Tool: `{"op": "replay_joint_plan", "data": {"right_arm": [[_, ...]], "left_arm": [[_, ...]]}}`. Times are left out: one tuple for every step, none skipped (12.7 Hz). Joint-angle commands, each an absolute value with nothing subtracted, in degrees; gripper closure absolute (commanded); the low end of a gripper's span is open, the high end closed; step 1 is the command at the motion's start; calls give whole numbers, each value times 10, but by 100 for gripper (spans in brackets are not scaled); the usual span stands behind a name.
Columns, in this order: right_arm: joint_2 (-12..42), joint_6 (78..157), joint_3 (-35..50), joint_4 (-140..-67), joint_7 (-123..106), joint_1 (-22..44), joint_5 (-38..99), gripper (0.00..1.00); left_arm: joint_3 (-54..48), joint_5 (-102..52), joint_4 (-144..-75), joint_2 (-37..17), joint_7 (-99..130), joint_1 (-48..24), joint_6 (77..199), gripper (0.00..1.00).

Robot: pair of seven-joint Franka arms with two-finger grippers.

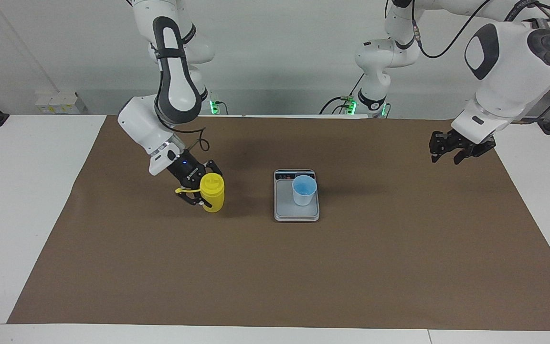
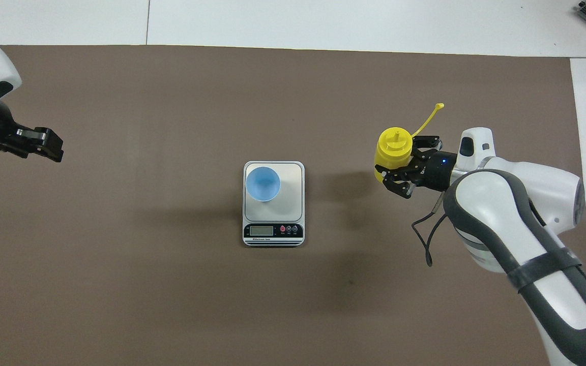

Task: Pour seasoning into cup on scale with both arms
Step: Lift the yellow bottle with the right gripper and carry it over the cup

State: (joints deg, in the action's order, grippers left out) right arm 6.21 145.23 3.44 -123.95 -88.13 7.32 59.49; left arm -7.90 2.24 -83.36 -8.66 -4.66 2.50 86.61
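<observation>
Gripping the seasoning (image 1: 212, 192) upright above the mat, right gripper (image 1: 197, 188) clamps it; left gripper (image 1: 448, 148) waits, fingers unreadable; cup (image 1: 303, 189) sits on scale (image 1: 283, 210).

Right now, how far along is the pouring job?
Done: the cup stands on the scale, and the right end effector has the seasoning bottle gripped upright and off the mat, at the right arm's end of the table. In hand: getting it over the cup. Left: tilting and pouring; the bottle's nozzle points up. The left end effector waits over the mat's other end.
</observation>
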Motion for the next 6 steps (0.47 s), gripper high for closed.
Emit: {"op": "replay_joint_plan", "data": {"right_arm": [[87, 1458, 34, -1194, -780, 99, 494, 57], [92, 1464, 34, -1184, -738, 111, 451, 57], [96, 1466, 34, -1174, -695, 126, 408, 57], [98, 1466, 34, -1166, -646, 139, 362, 57], [105, 1466, 34, -1154, -593, 148, 307, 57], [107, 1461, 35, -1141, -544, 152, 254, 57]], "left_arm": [[-79, 14, -822, -70, -44, 27, 823, 41], [-82, 18, -826, -43, -43, 26, 822, 41], [-83, 18, -837, -27, -43, 25, 821, 40], [-83, 18, -845, -21, -43, 25, 820, 39], [-83, 18, -849, -18, -43, 25, 820, 36], [-83, 18, -852, -14, -42, 23, 819, 32]]}}
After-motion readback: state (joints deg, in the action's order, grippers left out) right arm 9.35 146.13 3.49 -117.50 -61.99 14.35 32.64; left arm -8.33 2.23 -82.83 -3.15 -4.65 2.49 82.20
